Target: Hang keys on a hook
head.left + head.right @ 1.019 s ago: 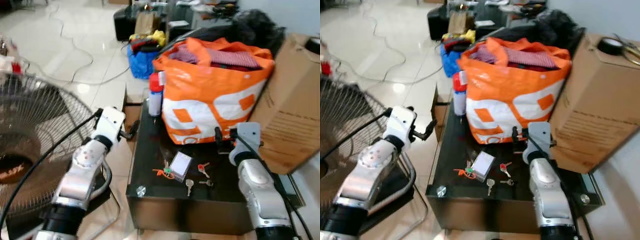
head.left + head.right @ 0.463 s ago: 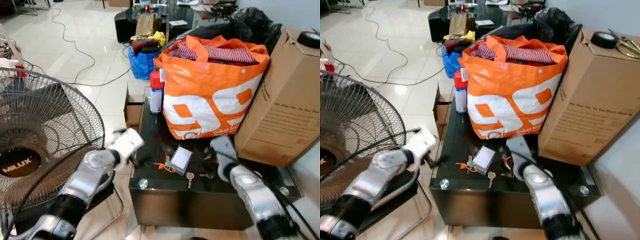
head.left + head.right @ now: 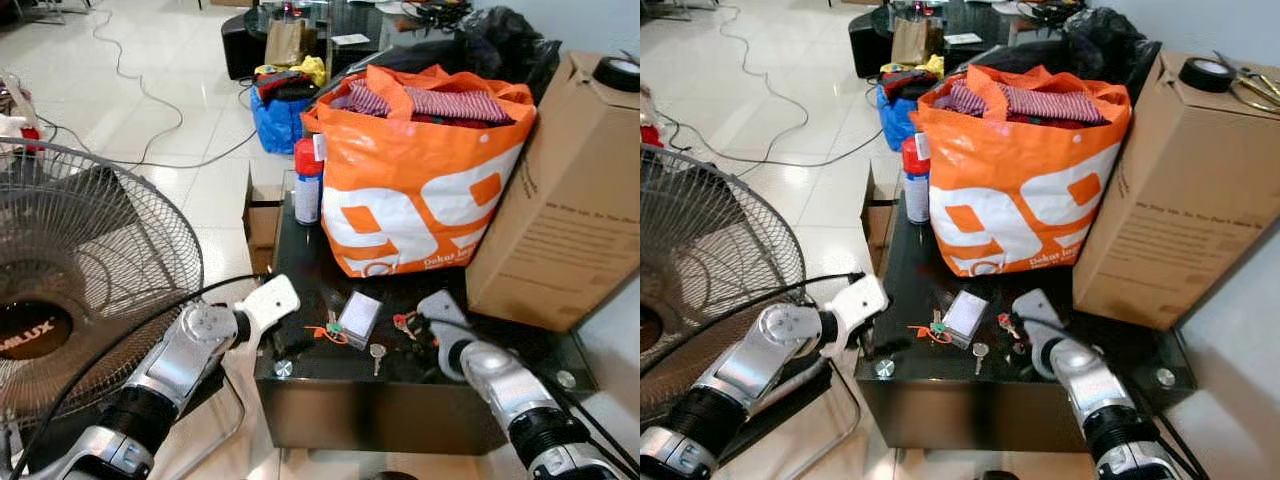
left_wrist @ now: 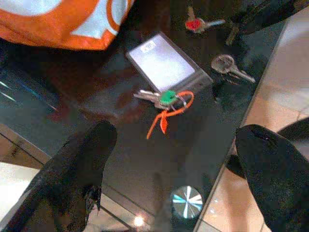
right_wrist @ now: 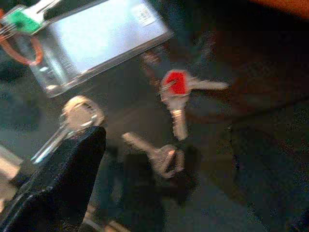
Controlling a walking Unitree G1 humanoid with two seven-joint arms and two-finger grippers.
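Several keys lie on the black glass table [image 3: 300, 262]. A bunch with a green tag and an orange loop [image 4: 166, 99] rests beside a white card holder [image 3: 360, 317]. A single silver key [image 3: 377, 353] lies near the front edge. A red-headed key [image 5: 176, 84] and a small dark key [image 5: 157, 154] lie to the right. My left gripper [image 4: 174, 159] hovers open over the table's front left corner, short of the green-tagged bunch. Just above the red-headed key and the small key, my right gripper [image 5: 169, 179] is open, with nothing between its fingers.
A stuffed orange bag [image 3: 425, 190] and a tall cardboard box [image 3: 560, 200] take up the back of the table, with a spray can [image 3: 309, 185] at the back left. A standing fan [image 3: 80, 280] is close on my left. Cables cross the tiled floor.
Both arms have come down and forward to the table's front: the left gripper to the front left corner, the right gripper onto the red-headed key area. The camera has shifted slightly.
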